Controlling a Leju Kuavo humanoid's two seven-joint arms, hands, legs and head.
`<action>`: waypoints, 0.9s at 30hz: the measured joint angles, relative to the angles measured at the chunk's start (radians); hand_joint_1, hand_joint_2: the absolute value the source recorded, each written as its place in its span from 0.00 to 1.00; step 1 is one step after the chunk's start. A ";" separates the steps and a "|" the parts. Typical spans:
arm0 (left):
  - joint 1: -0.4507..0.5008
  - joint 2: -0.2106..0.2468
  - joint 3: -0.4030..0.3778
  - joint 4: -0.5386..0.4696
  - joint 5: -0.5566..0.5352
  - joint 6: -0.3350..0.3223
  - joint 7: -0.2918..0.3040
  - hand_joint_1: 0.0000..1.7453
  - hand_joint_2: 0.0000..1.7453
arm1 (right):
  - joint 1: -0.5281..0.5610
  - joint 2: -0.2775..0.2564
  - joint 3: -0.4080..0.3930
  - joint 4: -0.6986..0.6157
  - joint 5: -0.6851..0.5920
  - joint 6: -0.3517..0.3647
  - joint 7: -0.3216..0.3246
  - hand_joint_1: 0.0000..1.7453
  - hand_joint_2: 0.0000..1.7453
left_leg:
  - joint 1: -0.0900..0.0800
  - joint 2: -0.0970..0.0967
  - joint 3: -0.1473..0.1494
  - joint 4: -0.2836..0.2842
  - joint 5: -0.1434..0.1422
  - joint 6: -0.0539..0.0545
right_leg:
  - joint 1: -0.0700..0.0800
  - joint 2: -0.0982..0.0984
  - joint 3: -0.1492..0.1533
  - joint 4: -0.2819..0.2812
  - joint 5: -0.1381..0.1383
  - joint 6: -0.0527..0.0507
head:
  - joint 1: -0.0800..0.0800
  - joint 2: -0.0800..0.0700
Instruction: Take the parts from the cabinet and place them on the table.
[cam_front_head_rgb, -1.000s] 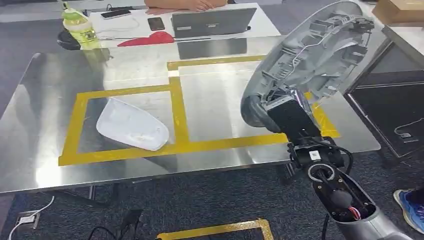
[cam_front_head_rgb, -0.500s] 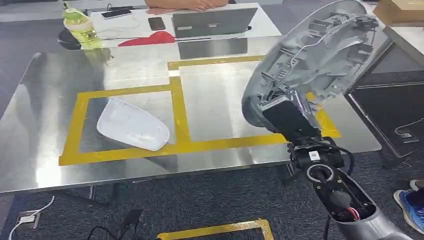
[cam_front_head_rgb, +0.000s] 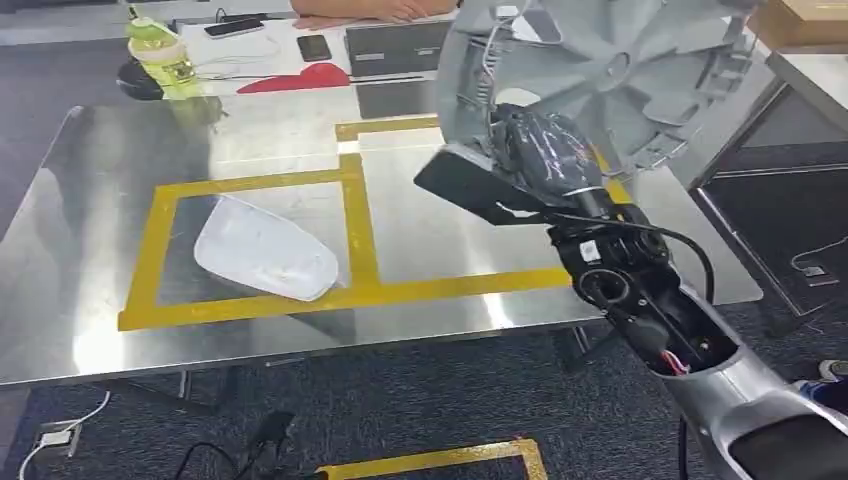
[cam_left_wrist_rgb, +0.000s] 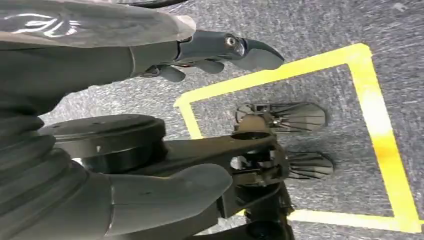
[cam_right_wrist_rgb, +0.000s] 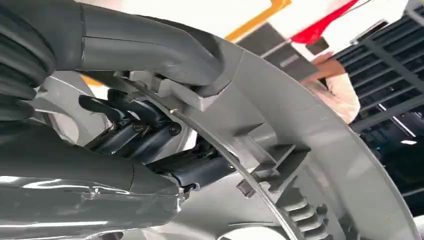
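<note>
I have the big grey part (cam_front_head_rgb: 610, 80) clamped in my right hand (cam_front_head_rgb: 535, 160), fingers hooked over its ribbed rim, and it hangs tilted above the far right of the table (cam_front_head_rgb: 100, 330). The empty right taped square (cam_front_head_rgb: 440, 210) lies below and toward the left of the hand; the left square already holds the white part (cam_front_head_rgb: 262, 250). My left hand (cam_left_wrist_rgb: 210, 55) hangs over the floor, fingers loosely apart, holding nothing, so the right must lower it.
</note>
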 joint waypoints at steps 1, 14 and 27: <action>-0.002 0.000 -0.001 0.000 0.000 0.000 0.000 0.00 1.00 | -0.024 0.009 0.009 0.027 0.005 -0.001 -0.005 1.00 1.00 | 0.000 0.000 0.000 0.000 0.000 0.000 | 0.000 0.000 0.000 0.000 0.000 0.000 | 0.000 0.000; -0.006 0.000 -0.006 0.000 -0.003 0.006 0.008 0.00 1.00 | -0.172 0.121 0.103 0.352 0.112 -0.018 -0.026 1.00 1.00 | 0.000 -0.001 0.000 0.000 0.000 0.000 | 0.000 -0.001 -0.001 0.001 0.000 0.000 | 0.002 0.000; -0.018 -0.001 -0.008 0.000 -0.029 -0.011 0.019 0.00 1.00 | -0.230 0.201 0.219 0.573 0.285 0.043 0.007 1.00 1.00 | 0.000 -0.001 0.000 0.000 0.000 0.000 | 0.000 -0.001 -0.001 0.001 0.000 0.000 | 0.003 0.000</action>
